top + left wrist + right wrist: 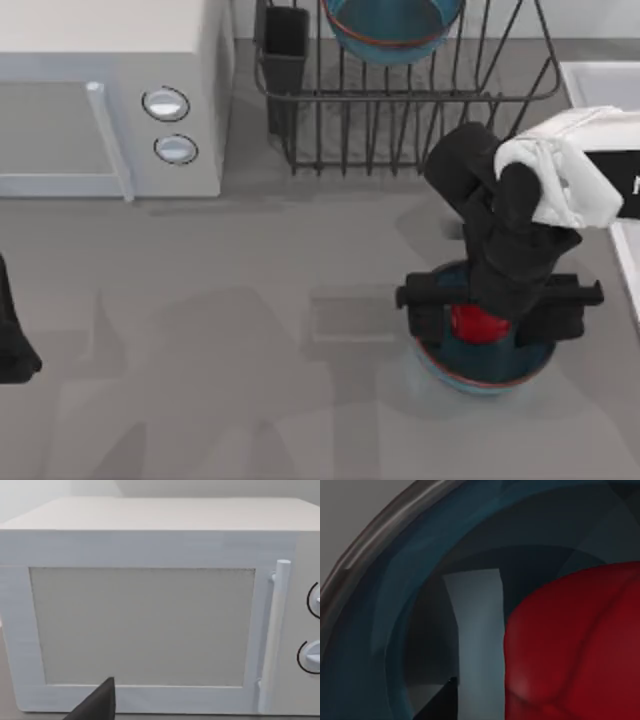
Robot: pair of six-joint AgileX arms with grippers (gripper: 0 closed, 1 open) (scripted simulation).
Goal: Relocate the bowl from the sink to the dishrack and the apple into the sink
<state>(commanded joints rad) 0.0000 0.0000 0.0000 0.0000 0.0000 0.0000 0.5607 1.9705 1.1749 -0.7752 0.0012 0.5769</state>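
In blue bowl [487,365] on table: glossy red apple [476,323]; right tool [490,310] grip unclear.

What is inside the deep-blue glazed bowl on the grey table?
A glossy red apple sits inside the deep-blue bowl. The right gripper hangs over it, covering most of the bowl's inside.

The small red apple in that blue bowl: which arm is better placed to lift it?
Right: its claw hangs directly over the small glossy red apple; the left arm sits at the table's far left edge.
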